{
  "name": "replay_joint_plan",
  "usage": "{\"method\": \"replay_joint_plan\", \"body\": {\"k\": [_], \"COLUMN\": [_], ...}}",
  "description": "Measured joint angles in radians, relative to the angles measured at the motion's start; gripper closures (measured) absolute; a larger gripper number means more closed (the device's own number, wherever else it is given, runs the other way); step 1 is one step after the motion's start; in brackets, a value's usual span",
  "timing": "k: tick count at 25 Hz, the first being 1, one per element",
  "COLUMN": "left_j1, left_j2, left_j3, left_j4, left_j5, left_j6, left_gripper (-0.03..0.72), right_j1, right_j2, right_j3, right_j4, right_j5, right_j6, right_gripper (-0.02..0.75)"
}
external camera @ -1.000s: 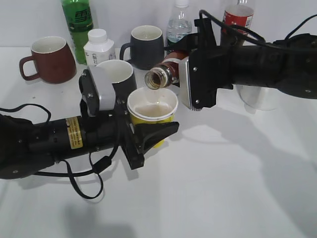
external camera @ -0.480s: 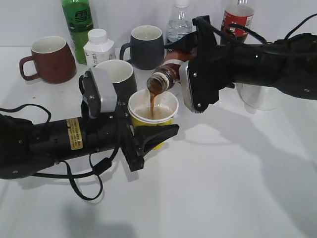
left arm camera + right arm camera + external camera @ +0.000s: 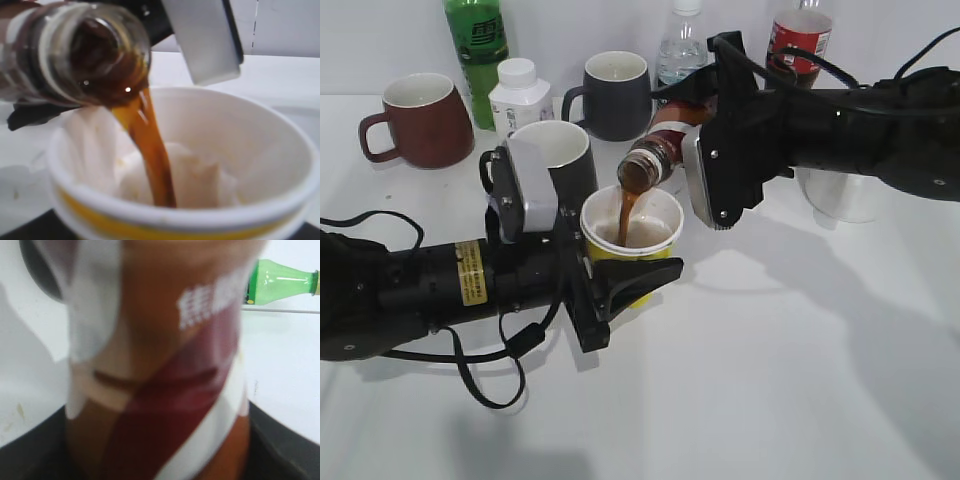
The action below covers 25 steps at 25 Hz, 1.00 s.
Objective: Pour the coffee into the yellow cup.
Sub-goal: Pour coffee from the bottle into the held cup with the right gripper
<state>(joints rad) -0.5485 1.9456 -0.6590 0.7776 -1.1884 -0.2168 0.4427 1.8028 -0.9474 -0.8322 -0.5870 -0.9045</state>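
My left gripper (image 3: 625, 272) is shut on the yellow cup (image 3: 655, 218), which it holds upright above the table's middle; its white inside fills the left wrist view (image 3: 260, 150). My right gripper (image 3: 705, 120) is shut on the brown Nescafe bottle (image 3: 655, 150) and holds it tilted, mouth down, over the cup. A stream of dark brown coffee (image 3: 623, 215) runs from the bottle's mouth (image 3: 107, 60) into the cup (image 3: 155, 155). The bottle's brown, white and red label fills the right wrist view (image 3: 165, 390).
Behind the cup stand a black mug with white inside (image 3: 560, 150), a dark grey mug (image 3: 615, 95), a dark red mug (image 3: 420, 120), a white pill bottle (image 3: 518, 95), a green bottle (image 3: 477, 45), a water bottle (image 3: 682, 50), a red-labelled cola bottle (image 3: 800, 30) and a clear cup (image 3: 840, 195).
One second ago the bottle was already tilted over the cup. It has tipped further down and coffee now flows into the cup. The left gripper with the cup has barely moved.
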Motion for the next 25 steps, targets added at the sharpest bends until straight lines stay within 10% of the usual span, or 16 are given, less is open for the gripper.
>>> {"method": "replay_joint_plan", "body": {"k": [25], "left_j1": [0.000], "left_j2": [0.001], "left_j3": [0.000], "left_j4": [0.015], "left_j5": [0.010], "left_j6": [0.000], "left_gripper": [0.257], "right_j1": [0.000], "right_j2": [0.000], "right_j3": [0.000], "right_j4": [0.026], "right_j5": [-0.001], "right_j6": [-0.089], "right_gripper": [0.237]}}
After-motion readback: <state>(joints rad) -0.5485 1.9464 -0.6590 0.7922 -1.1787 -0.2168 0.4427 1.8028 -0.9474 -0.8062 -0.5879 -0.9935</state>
